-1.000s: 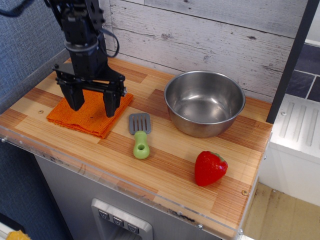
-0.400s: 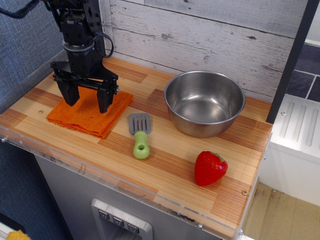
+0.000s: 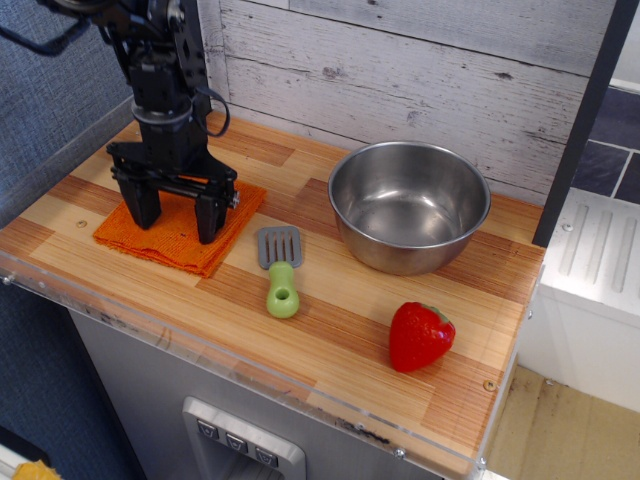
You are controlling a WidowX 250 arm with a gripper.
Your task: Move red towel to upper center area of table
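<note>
The red towel (image 3: 170,238) lies flat and folded at the left of the wooden table (image 3: 330,330), near the front edge. My black gripper (image 3: 177,217) points straight down over the towel's middle with its two fingers spread wide. The fingertips (image 3: 208,232) are at the cloth's surface or just above it; I cannot tell if they touch. Nothing is held between the fingers. The arm hides part of the towel's back edge.
A green-handled grey spatula (image 3: 281,270) lies just right of the towel. A steel bowl (image 3: 408,205) stands at the back right. A red strawberry toy (image 3: 418,336) sits at the front right. A white plank wall (image 3: 420,70) backs the table.
The gripper has shifted slightly back and left over the towel and come down closer to it, staying open. The towel has not moved.
</note>
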